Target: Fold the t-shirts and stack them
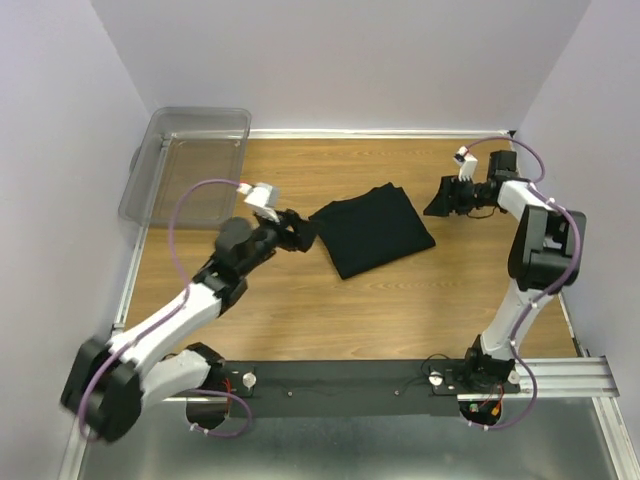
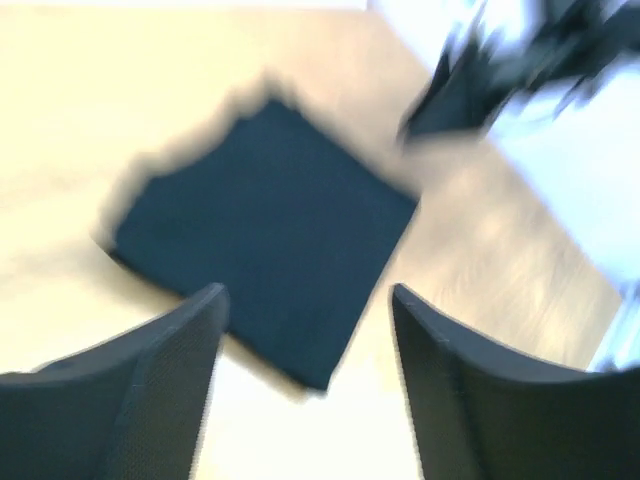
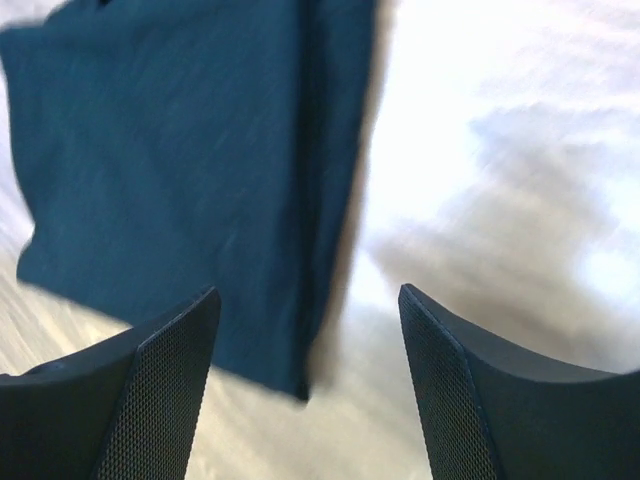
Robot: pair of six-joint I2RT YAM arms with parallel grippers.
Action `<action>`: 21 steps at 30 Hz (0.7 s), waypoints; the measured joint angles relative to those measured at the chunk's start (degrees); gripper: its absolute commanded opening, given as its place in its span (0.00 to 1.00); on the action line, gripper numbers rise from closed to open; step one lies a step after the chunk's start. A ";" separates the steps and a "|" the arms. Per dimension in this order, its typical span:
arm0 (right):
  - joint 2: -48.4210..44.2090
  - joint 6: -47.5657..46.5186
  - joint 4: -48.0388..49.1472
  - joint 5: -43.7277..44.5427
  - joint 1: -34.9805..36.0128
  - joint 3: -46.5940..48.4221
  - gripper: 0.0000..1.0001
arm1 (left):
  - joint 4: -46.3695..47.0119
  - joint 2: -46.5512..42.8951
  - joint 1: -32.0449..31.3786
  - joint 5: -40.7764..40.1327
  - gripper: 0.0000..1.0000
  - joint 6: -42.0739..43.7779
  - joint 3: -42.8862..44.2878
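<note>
1. The black short-sleeved t-shirt [image 1: 372,228] lies folded into a compact, slightly skewed rectangle at the centre of the top view, flat on the wooden desk [image 1: 300,310]. No second shirt is in view.
2. Judged from its shape, the folding of this shirt looks finished and the stacking step is next. That calls for either a clean pinch on one edge to carry the shirt to its stack spot, or a reach for another shirt. The pictures do not show where one is.
3. The left fingers [image 1: 297,232] sit just beside the shirt's left corner. In the blurred left wrist view they are spread apart with nothing between them, and the shirt lies ahead of them.
4. The right fingers [image 1: 441,199] hover near the shirt's right edge, apart from it. They are also spread and hold nothing.
5. A clear plastic bin [image 1: 190,150] stands in the upper left of the frame, well apart from the shirt.
</note>
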 measured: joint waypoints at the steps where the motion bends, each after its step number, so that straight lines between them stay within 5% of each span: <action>1: 2.27 1.22 0.28 -0.22 0.28 2.19 0.79 | -1.38 -5.35 0.17 -2.73 0.89 1.22 0.00; 4: 8.55 4.02 0.33 -0.57 0.92 6.82 0.79 | -4.26 -18.67 0.68 -8.83 0.98 2.40 -0.13; 12: 15.21 8.66 0.81 -1.22 7.93 12.46 0.74 | -13.27 -43.65 1.22 -15.32 0.98 2.71 -2.75; 15: 15.43 9.86 0.85 -0.74 10.23 12.46 0.45 | -16.52 -47.08 1.22 -15.47 0.98 1.97 -3.80; 16: 15.78 10.19 0.79 -0.26 10.62 12.46 0.27 | -17.66 -47.76 1.22 -15.47 0.99 1.73 -4.20; 19: 16.55 11.28 0.35 1.31 10.54 12.41 0.01 | -20.20 -49.13 1.22 -15.47 0.98 0.98 -5.46; 21: 16.59 11.54 0.04 2.47 10.32 12.41 0.01 | -21.33 -49.27 1.22 -15.45 0.98 0.85 -5.81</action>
